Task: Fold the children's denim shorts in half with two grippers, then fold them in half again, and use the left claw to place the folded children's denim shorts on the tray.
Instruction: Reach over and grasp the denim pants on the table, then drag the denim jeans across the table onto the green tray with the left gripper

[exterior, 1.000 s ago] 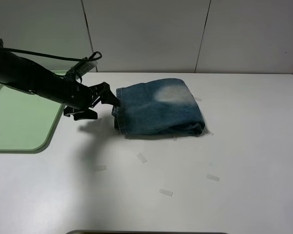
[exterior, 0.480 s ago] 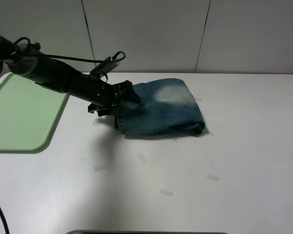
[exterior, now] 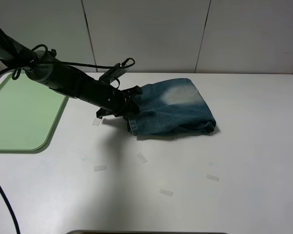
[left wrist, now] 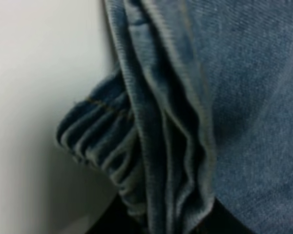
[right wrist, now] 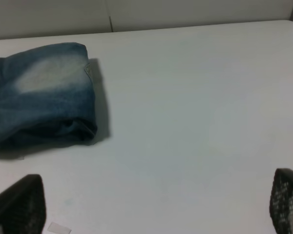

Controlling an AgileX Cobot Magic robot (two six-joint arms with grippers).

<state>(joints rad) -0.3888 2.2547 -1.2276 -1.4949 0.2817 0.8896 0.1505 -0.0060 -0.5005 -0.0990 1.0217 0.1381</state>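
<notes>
The children's denim shorts (exterior: 173, 108) lie folded into a compact bundle on the white tabletop (exterior: 234, 165), a little right of its middle and toward the far side. A pale faded patch sits on the bundle's upper face near its far edge. The left pincer (exterior: 131, 103) is at the bundle's left edge, reaching in from the left on its long black arm (exterior: 63, 80), and its jaws are pressed together on the denim layers there. The left wrist view shows this up close: stacked folds of blue-grey cloth and the ribbed, gathered waistband (left wrist: 95, 141) bunched at the edge, with the black finger tips just visible below the cloth. The bundle's left edge looks slightly raised where it is pinched, while its right end rests on the tabletop.

The pale-green tray (exterior: 19, 117) lies flat at the far left of the tabletop, well apart from the shorts, with the left arm passing above its far right corner.

The right pincer (right wrist: 151, 204) does not appear in the high view; its own wrist view shows its two black fingers (right wrist: 17, 204) spread wide, holding nothing, above bare tabletop to the right of the shorts (right wrist: 41, 92).

Several small pieces of clear tape (exterior: 142, 158) lie scattered on the near part of the tabletop.
</notes>
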